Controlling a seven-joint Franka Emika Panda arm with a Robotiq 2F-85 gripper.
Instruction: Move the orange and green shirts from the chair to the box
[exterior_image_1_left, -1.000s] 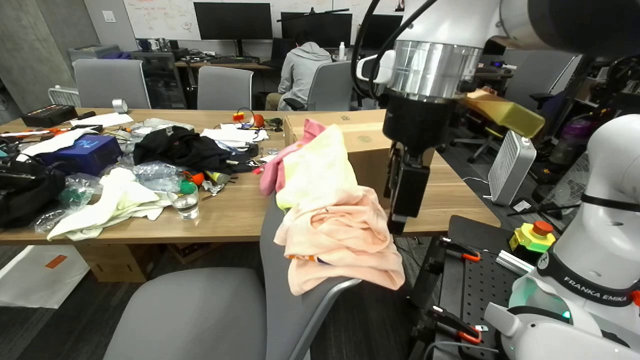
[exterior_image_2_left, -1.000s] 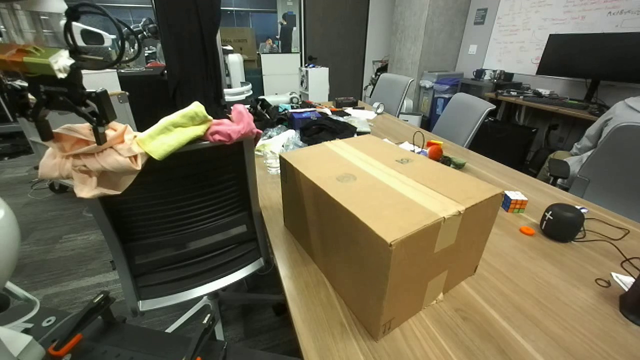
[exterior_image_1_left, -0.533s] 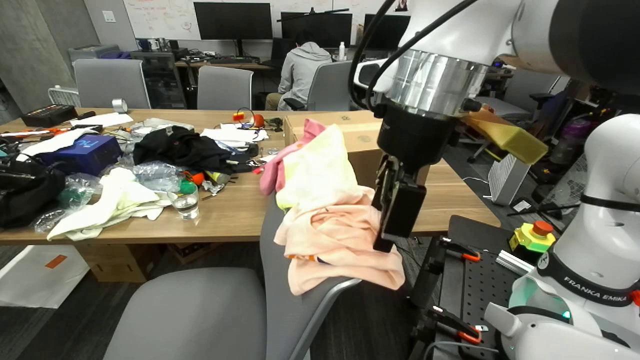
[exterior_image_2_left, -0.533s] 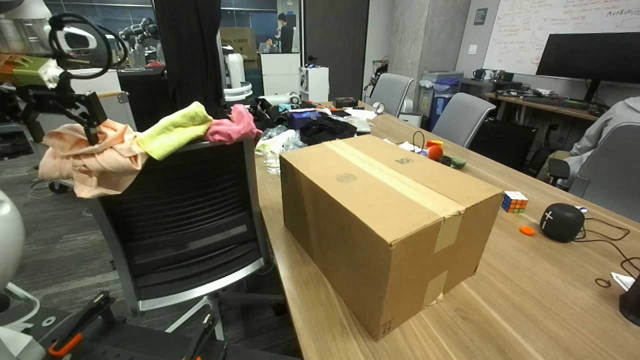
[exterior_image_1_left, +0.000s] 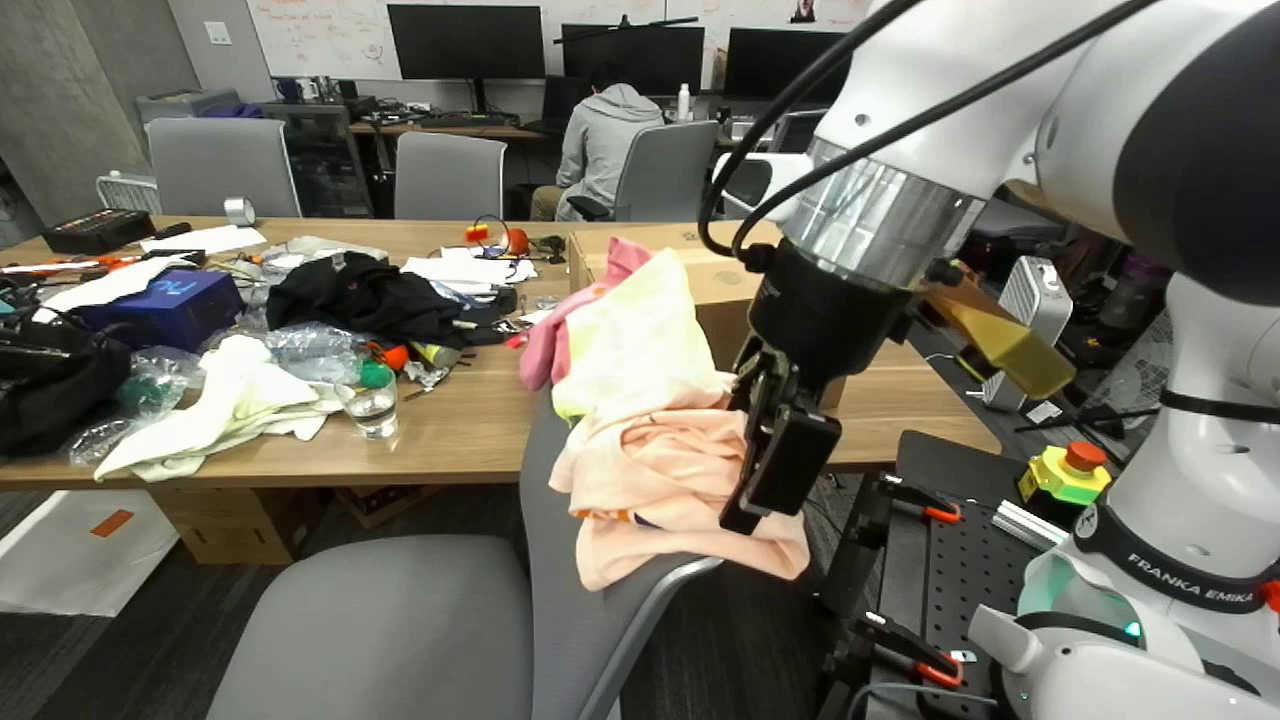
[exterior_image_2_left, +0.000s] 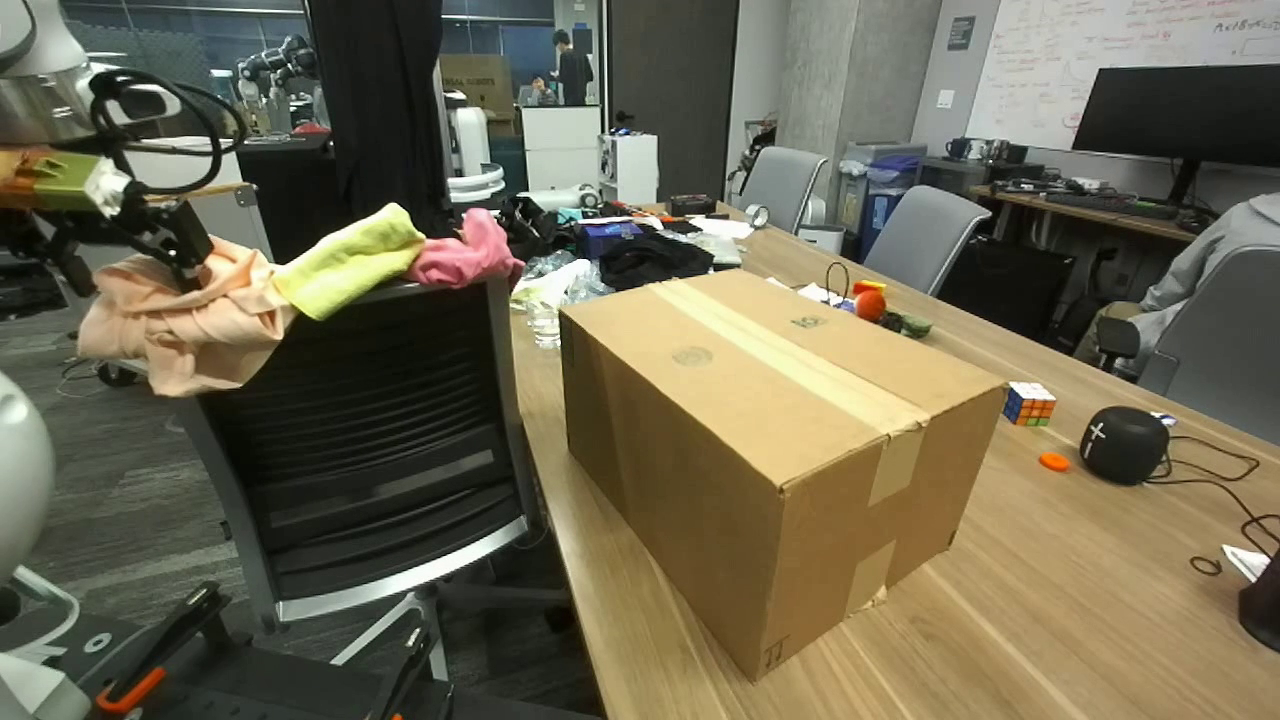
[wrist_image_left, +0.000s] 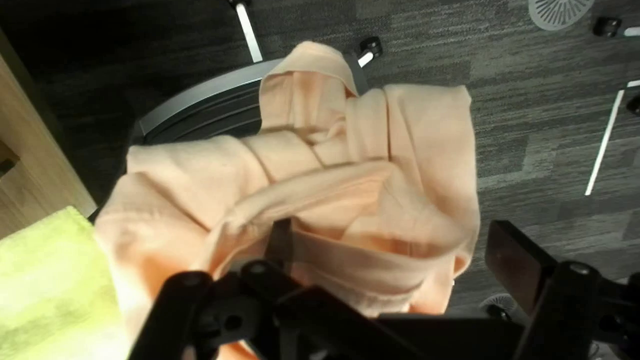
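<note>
The orange shirt, pale peach and crumpled, hangs over one end of the chair's backrest in both exterior views (exterior_image_1_left: 660, 460) (exterior_image_2_left: 200, 325) and fills the middle of the wrist view (wrist_image_left: 320, 185). The yellow-green shirt (exterior_image_1_left: 640, 330) lies beside it on the backrest, also at the lower left of the wrist view (wrist_image_left: 55, 280). The chair (exterior_image_2_left: 360, 450) stands at the table. The cardboard box (exterior_image_2_left: 680, 410) sits on the table, its top flaps shut and taped. My gripper (wrist_image_left: 392, 245) is open and tilted, its left finger against the orange shirt's folds, its right finger just beyond the shirt's edge.
A pink cloth (exterior_image_2_left: 465, 250) lies on the backrest beside the green shirt. The table (exterior_image_2_left: 600, 620) carries a glass (exterior_image_1_left: 372, 405), a pale cloth (exterior_image_1_left: 230, 410), a black cloth (exterior_image_1_left: 350, 295) and a blue box (exterior_image_1_left: 165, 305). A speaker (exterior_image_2_left: 1125, 445) stands beyond the cardboard box.
My gripper has moved down and tilted, its fingers coming lower onto the orange shirt. It stays open. The shirts, chair and box look unmoved.
</note>
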